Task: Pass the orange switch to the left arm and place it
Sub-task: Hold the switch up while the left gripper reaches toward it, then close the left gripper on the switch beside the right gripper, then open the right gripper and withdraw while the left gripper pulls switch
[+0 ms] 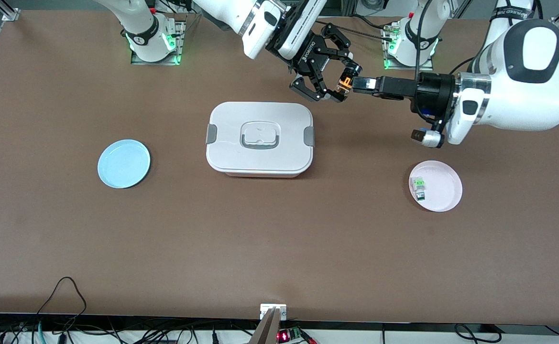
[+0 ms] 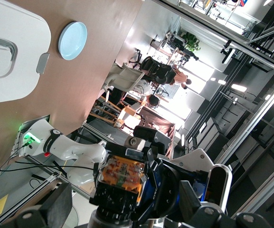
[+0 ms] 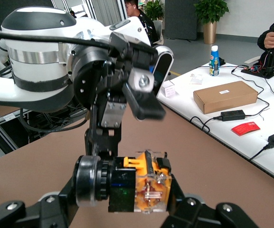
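Observation:
The orange switch (image 1: 345, 80) hangs in the air between both grippers, over the table by the box's corner toward the left arm's end. My right gripper (image 1: 344, 81) is shut on the switch (image 3: 146, 187), one fingertip at each end of it. My left gripper (image 1: 358, 82) reaches in level from the left arm's end with its tips at the switch. In the left wrist view its fingers (image 2: 56, 209) stand apart from the switch (image 2: 122, 173), so it is open. The white box (image 1: 260, 138) sits mid-table with its lid latched.
A pink plate (image 1: 444, 188) at the left arm's end holds a green-and-white switch (image 1: 419, 187). A blue plate (image 1: 124, 163) lies at the right arm's end and also shows in the left wrist view (image 2: 73, 40). Cables run along the front edge.

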You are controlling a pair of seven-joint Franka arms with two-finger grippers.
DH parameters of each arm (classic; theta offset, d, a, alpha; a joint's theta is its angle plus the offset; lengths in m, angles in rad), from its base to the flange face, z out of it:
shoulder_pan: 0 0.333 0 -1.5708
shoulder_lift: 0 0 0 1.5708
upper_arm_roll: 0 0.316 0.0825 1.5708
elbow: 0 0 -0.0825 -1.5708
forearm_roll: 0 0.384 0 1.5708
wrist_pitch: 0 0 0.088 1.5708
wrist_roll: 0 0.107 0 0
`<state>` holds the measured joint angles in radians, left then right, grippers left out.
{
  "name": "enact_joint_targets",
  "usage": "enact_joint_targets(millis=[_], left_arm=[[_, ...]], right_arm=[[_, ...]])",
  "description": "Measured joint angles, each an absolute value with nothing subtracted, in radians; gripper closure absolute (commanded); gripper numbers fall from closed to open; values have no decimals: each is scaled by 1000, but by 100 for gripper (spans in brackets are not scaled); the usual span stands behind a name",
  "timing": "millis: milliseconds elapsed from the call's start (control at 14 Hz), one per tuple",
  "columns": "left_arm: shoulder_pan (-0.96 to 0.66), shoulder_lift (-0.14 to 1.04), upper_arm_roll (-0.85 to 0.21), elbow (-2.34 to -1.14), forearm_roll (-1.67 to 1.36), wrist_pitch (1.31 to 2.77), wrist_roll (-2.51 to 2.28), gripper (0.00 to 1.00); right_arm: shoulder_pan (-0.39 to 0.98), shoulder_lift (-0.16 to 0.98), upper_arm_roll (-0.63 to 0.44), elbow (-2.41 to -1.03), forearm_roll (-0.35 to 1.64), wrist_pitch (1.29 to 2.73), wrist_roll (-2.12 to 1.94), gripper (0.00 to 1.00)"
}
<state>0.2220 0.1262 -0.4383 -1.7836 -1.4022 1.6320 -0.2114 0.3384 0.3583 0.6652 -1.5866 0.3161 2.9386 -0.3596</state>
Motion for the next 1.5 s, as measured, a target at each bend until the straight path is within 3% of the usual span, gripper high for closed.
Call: enact_joint_targets(millis=[500,643,714,786,857,1500], left_arm=[[224,126,-449,-1794,-1405,1640,-209,100],[224,126,-449,-1795,-1406,1641,-209,100],[224,126,-449,-1795,-1406,1641,-209,100],[224,126,-449,-1795,-1406,1641,-209,100],[224,126,-449,-1795,-1406,1641,-209,100],[240,126,-408,-1798,-1386,1642,-210,100]], right_arm=[[338,360,664,-1584,316,2944,-350,100],[338,361,664,-1584,316,2945,-345,100],[338,361,664,-1584,316,2945,-345,85],[338,361,664,-1584,316,2946,-345,8],[339,361,664,-1584,316,2946,-342,0],[340,361,664,-1574,316,2946,-315,0]])
